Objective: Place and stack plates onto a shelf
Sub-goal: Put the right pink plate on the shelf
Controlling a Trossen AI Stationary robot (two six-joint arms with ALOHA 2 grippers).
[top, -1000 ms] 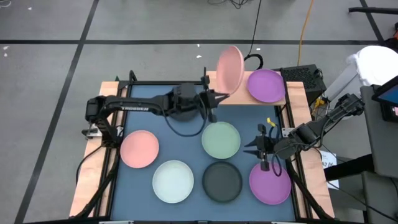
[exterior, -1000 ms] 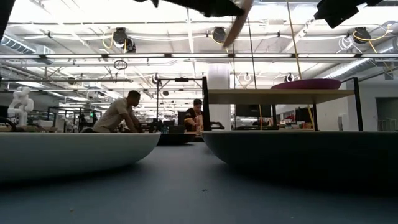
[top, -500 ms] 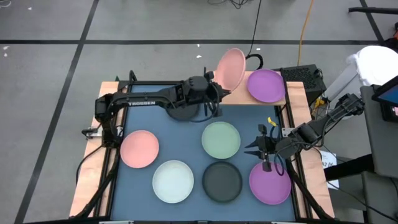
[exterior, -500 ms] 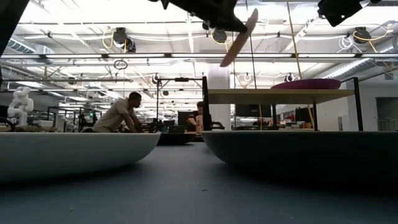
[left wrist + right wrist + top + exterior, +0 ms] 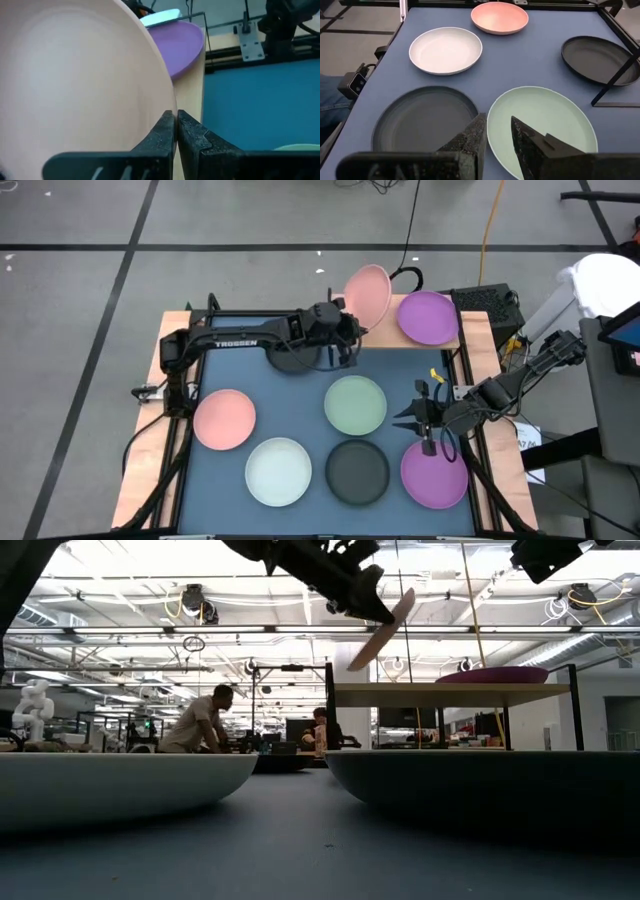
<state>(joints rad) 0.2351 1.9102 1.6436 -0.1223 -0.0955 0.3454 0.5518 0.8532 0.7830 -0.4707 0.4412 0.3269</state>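
Blue tabletop (image 5: 300,405) held six plates, from the whitish plate (image 5: 279,471) at 6 o'clock. Right gripper (image 5: 421,416), fingers apart, waited at 4. Left gripper (image 5: 348,332) pinched a pink plate (image 5: 367,292), tilted over the shelf (image 5: 400,332) at 12, beside one purple plate (image 5: 428,317).

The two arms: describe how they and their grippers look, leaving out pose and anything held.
Both arms are dark, nearly black, built of jointed segments. The left arm carries white TROSSEN lettering along its forearm and black cable looping beside its wrist. The left gripper has two flat, dark, angular fingers with stepped inner edges. The right gripper has the same dark wedge-shaped fingers. The right arm is slim, with exposed cabling.
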